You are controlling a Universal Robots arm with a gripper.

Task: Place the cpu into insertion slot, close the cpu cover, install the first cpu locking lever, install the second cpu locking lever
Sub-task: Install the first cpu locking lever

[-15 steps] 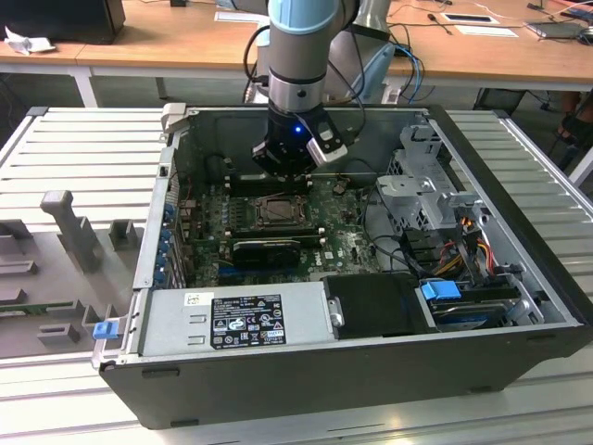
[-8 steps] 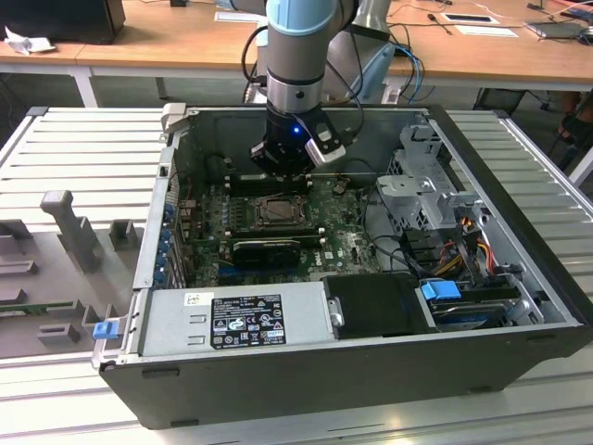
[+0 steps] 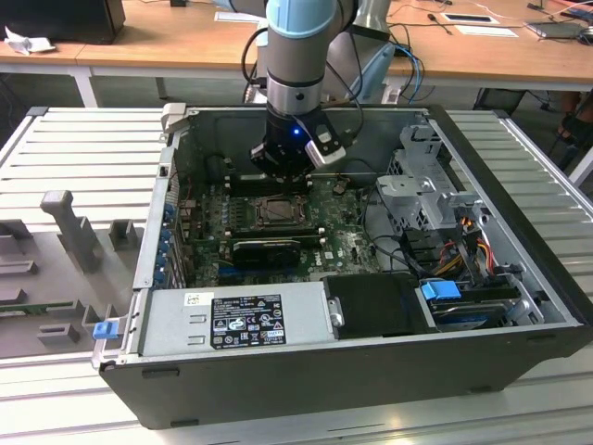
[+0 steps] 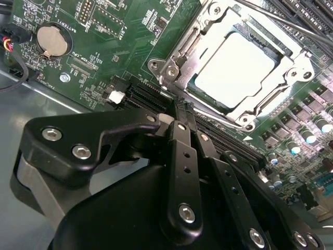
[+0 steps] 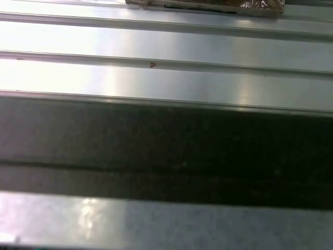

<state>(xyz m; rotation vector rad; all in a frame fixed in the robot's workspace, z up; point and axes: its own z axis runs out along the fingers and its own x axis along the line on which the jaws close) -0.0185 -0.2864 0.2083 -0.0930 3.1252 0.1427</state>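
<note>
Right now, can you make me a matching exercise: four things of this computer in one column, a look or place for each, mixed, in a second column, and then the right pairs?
Column one
1. cpu
2. cover
3. battery
4. power supply

Column two
A. round silvery disc in a black holder on the green board
B. grey box with labels, along one wall of the case
C. silvery frame lying flat around a window
D. pale square seen through that window

Pairs: 1-D, 2-C, 3-A, 4-B
</note>
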